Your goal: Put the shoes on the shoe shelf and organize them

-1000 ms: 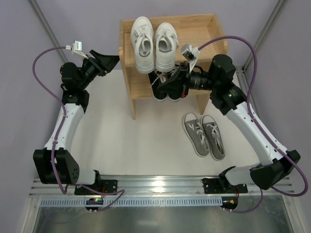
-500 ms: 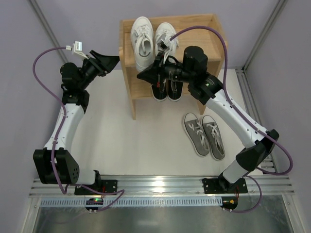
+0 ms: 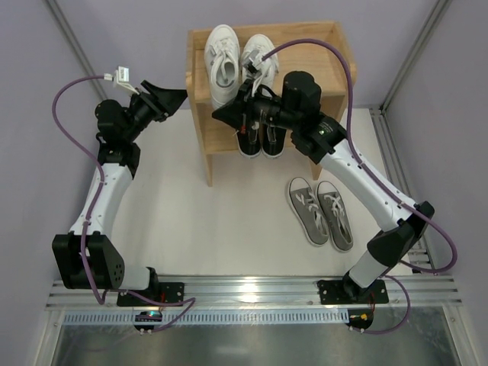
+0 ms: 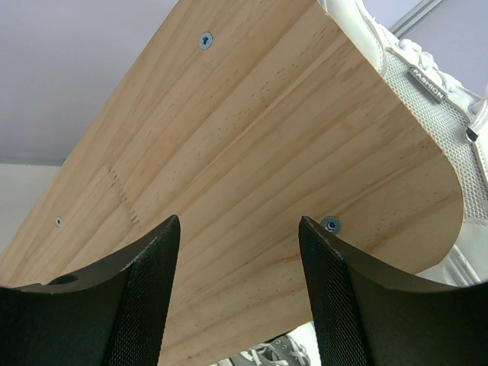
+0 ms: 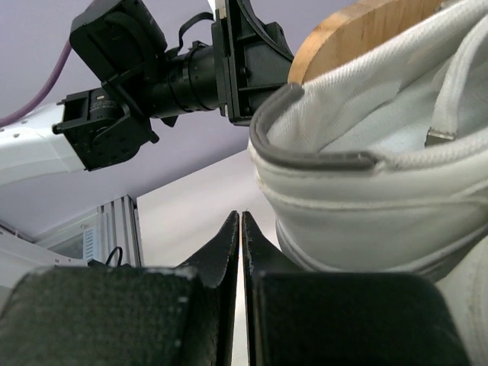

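Observation:
The shoe shelf (image 3: 320,47) stands at the back. The white pair (image 3: 223,65) lies on its top tier, the black pair (image 3: 261,142) on the lower tier, heels toward me. The grey pair (image 3: 322,211) lies on the floor at the right. My right gripper (image 3: 216,114) is shut and empty, level with the front of the shelf, just below and beside the heel of a white shoe (image 5: 358,175); its fingertips (image 5: 240,216) are pressed together. My left gripper (image 3: 180,94) is open and empty, facing the shelf's left side panel (image 4: 252,145) close up, not touching it.
Grey walls and metal posts close in the back and sides. The right arm's purple cable (image 3: 335,57) arcs over the shelf's top tier. The left arm's open gripper shows in the right wrist view (image 5: 244,57), close across from my right gripper.
My right gripper has swung left and toward the back from in front of the black pair to the white shoes' heels. The white pair sits slightly farther back. The left arm has not moved.

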{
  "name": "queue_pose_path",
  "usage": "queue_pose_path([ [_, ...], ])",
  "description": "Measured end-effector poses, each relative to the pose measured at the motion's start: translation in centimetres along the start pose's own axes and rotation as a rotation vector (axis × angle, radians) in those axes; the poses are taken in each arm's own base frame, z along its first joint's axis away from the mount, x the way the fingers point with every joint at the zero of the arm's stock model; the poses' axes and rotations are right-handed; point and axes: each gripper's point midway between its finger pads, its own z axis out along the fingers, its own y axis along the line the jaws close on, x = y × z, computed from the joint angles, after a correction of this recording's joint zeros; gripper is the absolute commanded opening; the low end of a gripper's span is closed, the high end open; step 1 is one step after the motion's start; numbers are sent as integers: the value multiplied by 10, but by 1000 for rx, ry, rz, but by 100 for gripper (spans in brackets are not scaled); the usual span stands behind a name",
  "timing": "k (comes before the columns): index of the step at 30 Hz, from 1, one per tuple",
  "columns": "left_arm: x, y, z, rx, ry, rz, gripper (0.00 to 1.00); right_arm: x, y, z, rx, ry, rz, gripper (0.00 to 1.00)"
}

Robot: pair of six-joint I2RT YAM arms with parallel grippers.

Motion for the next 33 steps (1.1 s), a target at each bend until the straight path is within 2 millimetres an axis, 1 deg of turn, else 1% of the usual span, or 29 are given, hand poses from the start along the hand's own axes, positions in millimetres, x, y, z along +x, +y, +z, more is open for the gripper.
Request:
queue_pose_path([
  [4, 0, 0, 0, 1, 1, 0, 62, 8, 4, -7, 5, -4, -23, 4],
  [6, 0, 0, 0, 2, 0, 0, 62, 12, 9, -16, 10, -3, -25, 12],
  [8, 0, -1, 0, 4, -1, 1, 62, 9, 17, -26, 3, -13, -31, 14],
  [9, 0, -1, 0, 5, -1, 2, 62, 4, 23, -32, -1, -25, -38, 13],
  [10, 0, -1, 0, 4, -1, 2, 61, -2, 27, -38, 1, -41, -46, 9],
  [11, 0, -1, 0, 5, -1, 2, 61, -11, 31, -45, 11, -65, -56, 4],
  [13, 0, -1, 0, 6, -2, 3, 61, -34, 35, -63, 62, -126, -78, 4],
  [14, 0, -1, 0, 6, -2, 3, 61, -47, 34, -73, 108, -161, -88, 4],
  [16, 0, -1, 0, 6, -2, 3, 60, -77, 25, -96, 241, -239, -108, 4],
  [17, 0, -1, 0, 6, -2, 3, 61, -96, 18, -109, 324, -287, -117, 4],
  [20, 0, -1, 0, 7, -3, 4, 60, -142, -10, -141, 534, -394, -132, 4],
  [21, -1, -1, 0, 8, -3, 4, 60, -151, -20, -147, 588, -414, -132, 4],
  [23, -1, -1, 0, 8, -4, 3, 60, -155, -46, -152, 690, -418, -125, 4],
  [25, -1, -1, 1, 9, -4, 1, 59, -151, -68, -152, 758, -400, -117, 4],
  [27, 0, 0, 1, 8, -2, 0, 59, -134, -98, -141, 813, -344, -102, 4],
  [30, 2, 3, 3, 5, 4, -5, 59, -94, -148, -117, 879, -220, -65, 4],
  [31, 3, 5, 3, 3, 6, -7, 59, -78, -163, -110, 898, -177, -50, 4],
  [32, 3, 6, 4, 2, 7, -9, 59, -57, -179, -102, 915, -118, -32, 4],
  [33, 4, 7, 4, 1, 9, -12, 58, -45, -189, -97, 924, -94, -16, 4],
])
